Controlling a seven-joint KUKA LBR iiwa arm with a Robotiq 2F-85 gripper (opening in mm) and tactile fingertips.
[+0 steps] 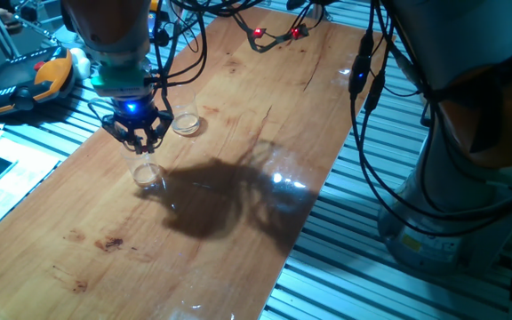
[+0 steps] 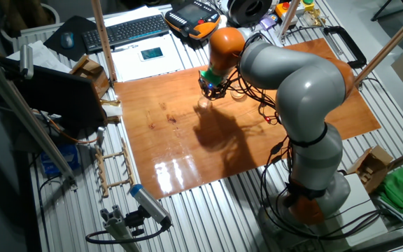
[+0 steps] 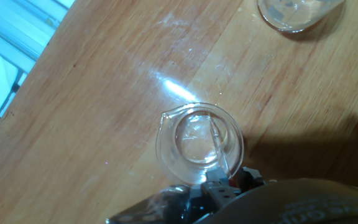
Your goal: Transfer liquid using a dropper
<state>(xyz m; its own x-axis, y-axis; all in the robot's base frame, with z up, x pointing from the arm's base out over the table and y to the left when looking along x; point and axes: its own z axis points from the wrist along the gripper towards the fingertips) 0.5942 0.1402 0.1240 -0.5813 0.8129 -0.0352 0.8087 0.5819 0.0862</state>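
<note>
Pincer (image 1: 137, 135) grips the dropper (image 3: 219, 149), whose tube slants down into the beaker (image 3: 199, 144) directly below. This looks like the drawing-up step. Next: lift straight out, then carry to the second glass (image 1: 185, 123) just beyond.

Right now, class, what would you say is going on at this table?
A robot arm's gripper hangs directly over a small clear beaker on the wooden table. It holds a thin clear dropper whose tip reaches down inside the beaker. A second clear glass stands apart nearby. Whether liquid is being drawn or released cannot be told.
</note>
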